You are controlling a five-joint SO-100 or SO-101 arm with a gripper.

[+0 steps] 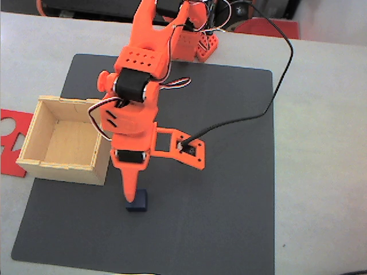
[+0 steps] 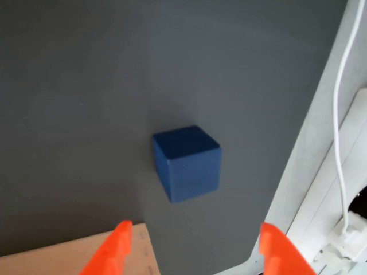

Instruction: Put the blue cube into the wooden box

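Your cube (image 1: 137, 201) sits on the dark mat (image 1: 229, 200), near the box's (image 1: 63, 140) lower right corner in the fixed view and apart from it. In the wrist view the cube (image 2: 187, 163) lies ahead of the gripper (image 2: 195, 240), whose orange fingers (image 2: 117, 246) are spread wide and hold nothing. The box stands at the mat's left edge, beside a red sheet (image 1: 8, 140).

Bright, washed-out, slightly soft pictures
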